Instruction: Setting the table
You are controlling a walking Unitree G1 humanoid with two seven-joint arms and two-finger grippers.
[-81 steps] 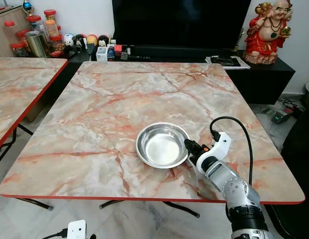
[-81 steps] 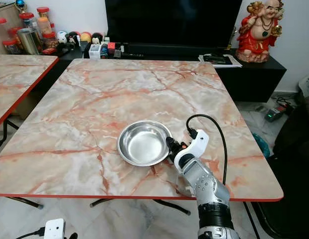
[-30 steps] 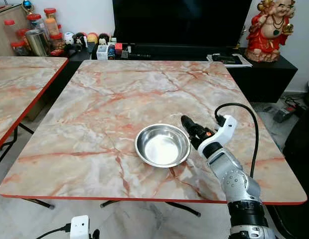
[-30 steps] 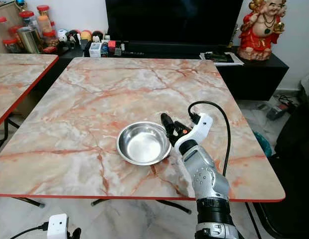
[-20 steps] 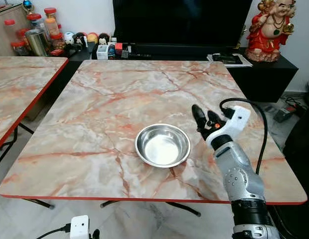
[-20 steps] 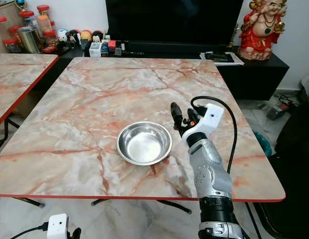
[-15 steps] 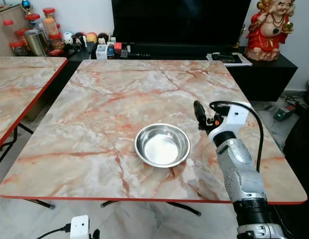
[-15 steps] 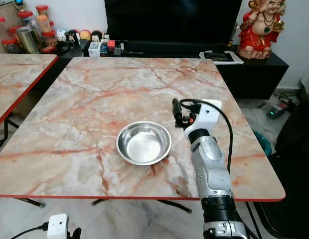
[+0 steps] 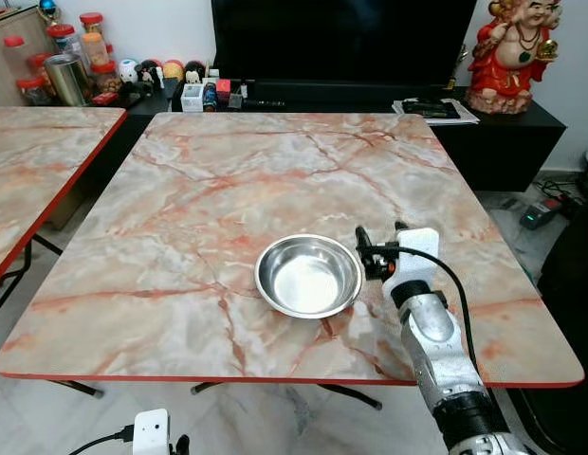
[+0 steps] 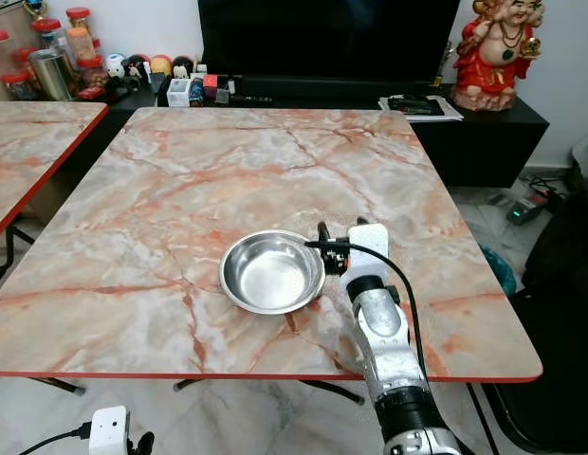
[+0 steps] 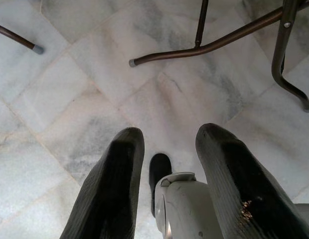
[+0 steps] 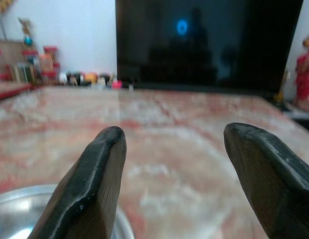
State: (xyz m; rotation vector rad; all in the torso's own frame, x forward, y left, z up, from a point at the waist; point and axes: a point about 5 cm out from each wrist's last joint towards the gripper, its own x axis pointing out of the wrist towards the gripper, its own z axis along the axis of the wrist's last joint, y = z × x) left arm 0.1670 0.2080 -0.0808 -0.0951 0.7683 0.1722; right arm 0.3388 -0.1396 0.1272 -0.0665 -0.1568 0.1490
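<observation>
- left gripper (image 11: pixel 167 164) hangs idle below table level, pointed down at a pale tiled floor (image 11: pixel 70 89); its two black fingers (image 11: pixel 112 189) stand apart with nothing between them. thin metal table legs (image 11: pixel 204 47) cross the floor beyond it.
- a small white device (image 9: pixel 150 434) on a cable sits at the near edge of the head view, low on the left.
- right arm (image 9: pixel 436 346) reaches up over the near edge of the table (image 9: pixel 180 218), a black cable looping along its white wrist housing.
- right gripper (image 9: pixel 363 252) sits just beside the bowl's right rim, well above the tabletop. in its wrist view the two fingers (image 12: pixel 94 184) are spread wide, holding nothing; neither tip touches the rim.
- steel bowl (image 9: pixel 308 276) rests upright on the marble-patterned table, near the front edge and a little right of centre. it looks empty and shiny inside. a sliver of its rim (image 12: pixel 25 209) shows in the right wrist view beside one finger.
- a second table (image 9: pixel 38 171) with the same pink marble top and red edge stands to the left, apart from the first.
- far side: low black cabinet (image 9: pixel 503 133) with a large dark tv screen (image 9: pixel 341 43) on it.
- jars and small trinkets (image 9: pixel 76 66) cluster at the cabinet's left end; a red and gold figurine (image 9: pixel 507 52) stands at the right end, papers (image 9: pixel 431 110) lying near it.
</observation>
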